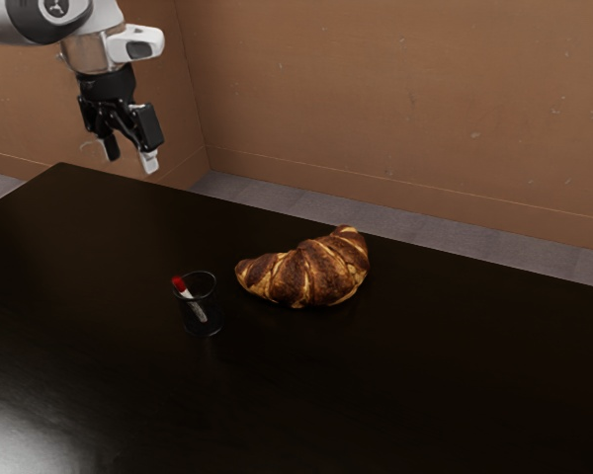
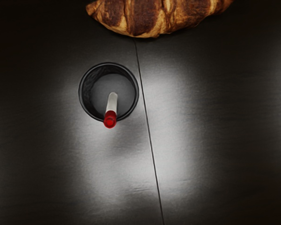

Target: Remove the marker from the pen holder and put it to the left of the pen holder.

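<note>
Black hand (image 1: 129, 155) open with its fingers apart, raised at the exterior view's upper left, red-capped white marker (image 1: 190, 298) leaning inside the dark pen holder (image 1: 214, 319), red end up at the rim, brown croissant (image 1: 306, 274) near the holder on the black table (image 1: 425, 365)

The white marker (image 2: 111, 107) leans inside the round, dark-rimmed pen holder (image 2: 92, 86), its red end resting against the rim and poking out over it, while the see-through holder stands upright on the black table (image 1: 395, 365).
</note>
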Controlling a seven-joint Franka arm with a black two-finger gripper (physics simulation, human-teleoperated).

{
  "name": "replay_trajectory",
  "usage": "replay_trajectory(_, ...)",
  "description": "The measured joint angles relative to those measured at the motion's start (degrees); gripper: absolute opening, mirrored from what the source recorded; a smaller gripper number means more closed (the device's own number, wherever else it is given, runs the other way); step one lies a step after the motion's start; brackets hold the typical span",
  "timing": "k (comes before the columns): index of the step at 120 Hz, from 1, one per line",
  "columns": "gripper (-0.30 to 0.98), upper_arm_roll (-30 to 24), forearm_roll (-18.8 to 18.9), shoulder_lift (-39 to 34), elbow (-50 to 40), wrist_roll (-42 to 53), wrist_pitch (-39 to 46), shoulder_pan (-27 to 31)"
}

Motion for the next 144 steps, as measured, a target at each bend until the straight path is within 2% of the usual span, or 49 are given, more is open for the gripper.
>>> replay_trajectory(27,0.69,-0.06,-0.15,-0.69,-2.23,1.18,1.45,0.53)
replay_trajectory(45,0.69,-0.27,-0.15,-9.22,-23.2,1.83,11.78,0.27)
replay_trajectory(61,0.69,-0.32,-0.43,-10.27,-32.64,2.49,22.97,0.26)
replay_trajectory(76,0.69,-0.28,-0.58,-7.69,-34.24,2.97,30.01,0.25)
replay_trajectory(95,0.69,0.08,-0.98,-2.87,-34.55,3.54,35.05,0.37)
replay_trajectory(144,0.69,1.69,-2.59,4.15,-33.39,5.32,40.45,0.82)
